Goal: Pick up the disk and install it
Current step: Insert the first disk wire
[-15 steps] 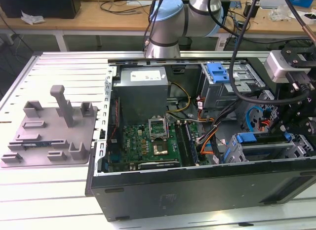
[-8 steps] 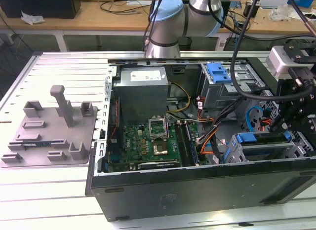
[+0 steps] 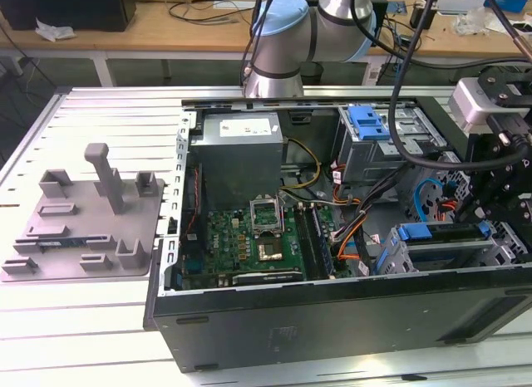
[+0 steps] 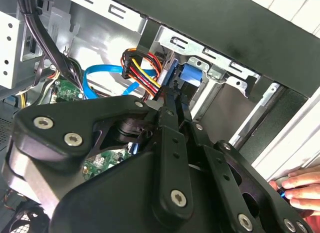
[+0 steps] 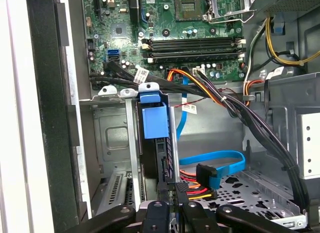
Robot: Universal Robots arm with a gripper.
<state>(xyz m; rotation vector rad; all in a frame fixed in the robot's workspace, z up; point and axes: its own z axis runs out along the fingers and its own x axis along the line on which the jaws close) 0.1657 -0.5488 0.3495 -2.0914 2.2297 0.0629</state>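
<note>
One disk (image 5: 167,158) standing on edge in the cage (image 5: 112,143), blue tab (image 5: 153,120) uppermost. Tool (image 5: 172,205) clamped on its end. Stiff, dense, shock-sensitive; take by the edges.

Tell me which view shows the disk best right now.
The first wrist view: the disk stands edge-on in the drive cage, with its blue frame in plain sight. The exterior view shows the long blue top edge at the case's near corner. The second wrist view shows a small blue patch of it.
</note>
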